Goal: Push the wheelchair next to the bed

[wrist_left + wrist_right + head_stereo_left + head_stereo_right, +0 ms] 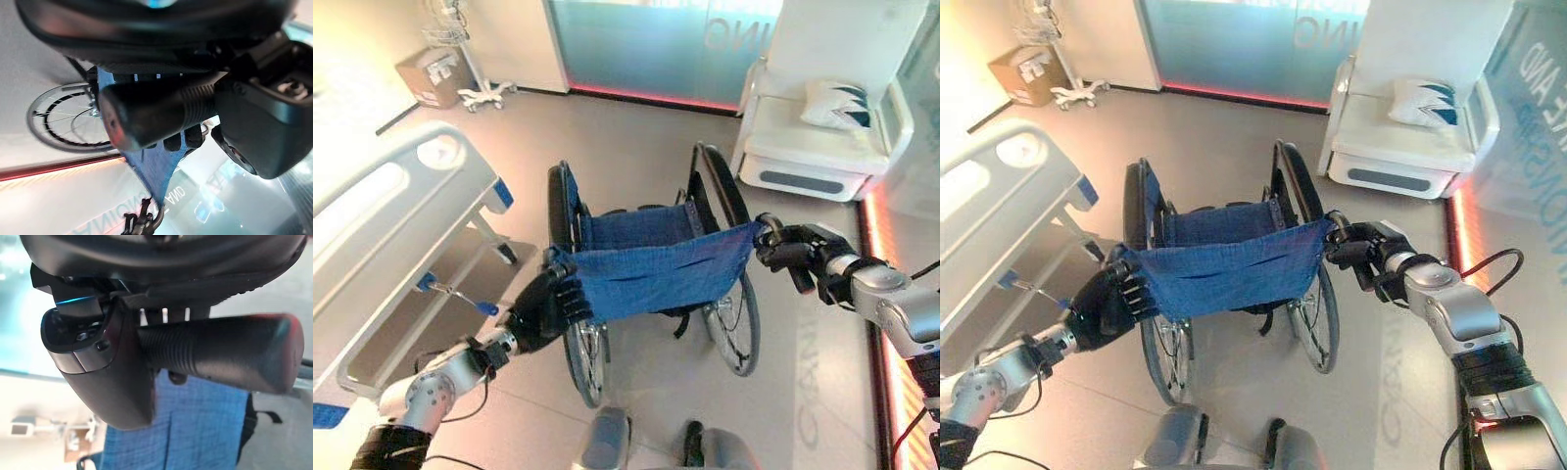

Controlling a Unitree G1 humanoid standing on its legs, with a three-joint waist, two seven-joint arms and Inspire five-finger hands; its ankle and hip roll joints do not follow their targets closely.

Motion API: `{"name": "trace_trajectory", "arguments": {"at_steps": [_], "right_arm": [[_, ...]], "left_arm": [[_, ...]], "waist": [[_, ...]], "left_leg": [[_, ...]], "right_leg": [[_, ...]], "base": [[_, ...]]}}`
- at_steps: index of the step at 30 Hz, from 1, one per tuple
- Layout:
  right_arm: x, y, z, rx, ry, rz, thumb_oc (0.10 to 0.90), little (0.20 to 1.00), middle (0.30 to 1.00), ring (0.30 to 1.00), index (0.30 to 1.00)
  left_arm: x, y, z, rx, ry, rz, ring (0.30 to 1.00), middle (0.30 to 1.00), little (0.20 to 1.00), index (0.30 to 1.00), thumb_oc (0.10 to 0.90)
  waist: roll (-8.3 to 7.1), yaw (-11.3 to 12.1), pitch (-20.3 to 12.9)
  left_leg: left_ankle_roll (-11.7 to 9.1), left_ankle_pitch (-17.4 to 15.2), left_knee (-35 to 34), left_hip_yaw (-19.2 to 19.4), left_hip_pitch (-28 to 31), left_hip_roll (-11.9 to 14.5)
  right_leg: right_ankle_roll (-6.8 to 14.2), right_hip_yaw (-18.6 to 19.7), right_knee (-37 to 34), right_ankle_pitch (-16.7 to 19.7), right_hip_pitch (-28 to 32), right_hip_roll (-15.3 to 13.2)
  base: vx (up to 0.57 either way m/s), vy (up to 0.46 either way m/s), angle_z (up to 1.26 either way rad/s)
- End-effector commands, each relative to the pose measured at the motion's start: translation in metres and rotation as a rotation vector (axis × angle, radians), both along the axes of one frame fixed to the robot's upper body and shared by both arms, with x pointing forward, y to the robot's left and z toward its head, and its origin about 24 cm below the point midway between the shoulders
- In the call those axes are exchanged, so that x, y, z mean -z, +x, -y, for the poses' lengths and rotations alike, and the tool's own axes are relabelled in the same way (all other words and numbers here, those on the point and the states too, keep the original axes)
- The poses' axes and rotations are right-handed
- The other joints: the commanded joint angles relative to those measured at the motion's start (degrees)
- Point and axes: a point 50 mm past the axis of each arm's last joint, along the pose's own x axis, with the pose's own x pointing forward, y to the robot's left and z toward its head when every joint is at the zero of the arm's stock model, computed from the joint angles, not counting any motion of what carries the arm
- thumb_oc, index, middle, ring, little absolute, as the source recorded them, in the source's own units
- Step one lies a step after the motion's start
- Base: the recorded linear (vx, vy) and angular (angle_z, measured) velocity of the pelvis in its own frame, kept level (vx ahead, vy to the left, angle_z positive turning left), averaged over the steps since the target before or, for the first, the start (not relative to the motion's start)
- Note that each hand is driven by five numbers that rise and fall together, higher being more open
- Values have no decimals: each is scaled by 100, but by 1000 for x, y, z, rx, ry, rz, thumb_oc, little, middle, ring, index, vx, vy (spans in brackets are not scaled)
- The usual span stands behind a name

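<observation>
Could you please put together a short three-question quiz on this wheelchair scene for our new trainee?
1. True or false: the left hand and the right hand are each curled round a push handle of the wheelchair.
2. On which side of the wheelchair, in the robot's terms, does the bed stand?
A. left
B. right
C. directly behind the robot
3. Fill in: the wheelchair's backrest and seat are of ____ cloth.

Key: 1 true; 2 A; 3 blue.
</observation>
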Motion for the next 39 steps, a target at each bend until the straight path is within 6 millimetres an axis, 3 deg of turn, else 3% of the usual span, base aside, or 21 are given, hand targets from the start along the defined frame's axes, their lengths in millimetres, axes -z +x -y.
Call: {"name": "trace_trajectory", "arguments": {"at_steps": [1,3,4,8,11,12,13,16,18,20,22,25,27,30,33,35,37,39], "right_arm": [[-36,5,-30,-211,73,171,400,300,300,300,300],[-34,6,-30,-206,76,165,400,300,300,300,300],[-30,5,-31,-209,80,152,400,300,300,300,300],[-20,-5,-28,-224,78,133,400,300,300,300,300],[-20,-8,-29,-231,102,141,400,300,300,300,300],[-17,-8,-30,-232,120,148,400,300,300,300,300],[-15,-9,-30,-228,132,155,400,300,300,300,300],[-20,-7,-30,-213,141,187,400,300,300,300,300],[-25,-5,-33,-212,157,214,400,300,300,300,300],[-24,-3,-35,-217,161,217,400,300,300,300,300],[-23,-3,-34,-213,159,222,400,300,300,300,300],[-27,-1,-32,-211,160,238,400,300,300,300,300],[-33,3,-33,-214,147,249,400,300,300,300,300],[-44,6,-36,-220,125,268,400,300,300,300,300],[-50,7,-45,-226,132,293,400,300,300,300,300],[-52,7,-45,-228,138,296,400,300,300,300,300],[-55,8,-45,-226,148,289,400,300,300,300,300],[-53,9,-43,-222,150,272,400,300,300,300,300]], "left_arm": [[-89,42,-19,-104,-64,452,300,300,300,300,400],[-88,44,-16,-95,-64,452,300,300,300,300,400],[-85,45,-14,-91,-61,450,300,300,300,300,400],[-81,35,-14,-92,-42,452,300,300,300,300,400],[-88,32,-19,-110,-43,466,300,300,300,300,400],[-91,33,-23,-116,-42,465,300,300,300,300,400],[-94,34,-25,-116,-34,458,300,300,300,300,400],[-100,39,-32,-96,-1,461,300,300,300,300,400],[-110,45,-38,-85,6,485,300,300,300,300,400],[-112,46,-38,-87,10,493,300,300,300,300,400],[-114,44,-41,-77,34,508,300,300,300,300,400],[-116,45,-40,-100,35,529,300,300,300,300,400],[-115,47,-35,-122,21,544,300,300,300,300,400],[-119,51,-27,-139,7,570,300,300,300,300,400],[-124,53,-25,-143,20,587,300,300,300,300,400],[-126,54,-27,-135,30,589,300,300,300,300,400],[-123,54,-27,-121,34,590,300,300,300,300,400],[-119,55,-24,-115,22,583,300,300,300,300,400]], "waist": [[34,-323,-493],[62,-251,-495],[144,-184,-515],[216,-7,-549],[182,67,-661],[102,101,-708],[72,164,-772],[20,195,-874],[-68,232,-902],[-73,218,-901],[-71,209,-819],[-44,169,-688],[-14,54,-569],[-37,-184,-445],[1,-376,-325],[-19,-406,-341],[-79,-428,-448],[-79,-458,-588]], "left_leg": [[-65,867,-1154,468,352,180],[-104,1060,-1770,483,260,183],[-179,1333,-2362,492,113,301],[-312,2027,-3350,453,-86,555],[-149,1598,-3247,593,-99,514],[8,1306,-3014,672,-100,343],[82,1188,-2885,686,-135,252],[385,913,-2837,747,48,31],[520,752,-2734,639,161,-241],[556,665,-2683,594,210,-310],[517,518,-2427,545,188,-404],[301,484,-1867,450,65,-385],[176,407,-1600,364,77,-367],[151,-186,-1584,211,499,-391],[199,-591,-1747,115,1041,-149],[177,-611,-1512,105,1073,19],[133,-588,-1027,53,1047,184],[-38,-232,-390,-49,1116,377]], "right_leg": [[185,-681,-781,342,763,293],[198,-615,-895,267,975,387],[199,-619,-950,197,1131,504],[183,-459,-947,-146,1633,607],[262,-469,-562,-497,1718,560],[358,-503,-224,-559,1786,484],[430,-490,-74,-431,1806,488],[764,-538,1322,145,1534,525],[1077,-418,1868,782,1195,476],[1089,-398,1860,808,1047,401],[831,-620,1042,384,992,198],[517,-747,-239,211,973,4],[471,-695,-844,413,917,-152],[854,-371,-1602,1309,383,-711],[1014,-160,-1351,1586,-280,-928],[993,-208,-1153,1396,-274,-847],[852,-311,-919,1212,-264,-673],[617,-400,-819,1003,-219,-425]], "base": [[531,146,45],[505,132,39],[450,121,8],[568,165,-28],[459,194,-70],[446,217,-40],[422,213,-18],[319,178,7],[403,150,25],[313,75,-37],[342,20,-18],[275,-46,-5],[254,-29,0],[357,-112,23],[422,-193,46],[506,-264,40],[513,-269,37],[428,-244,50]]}}
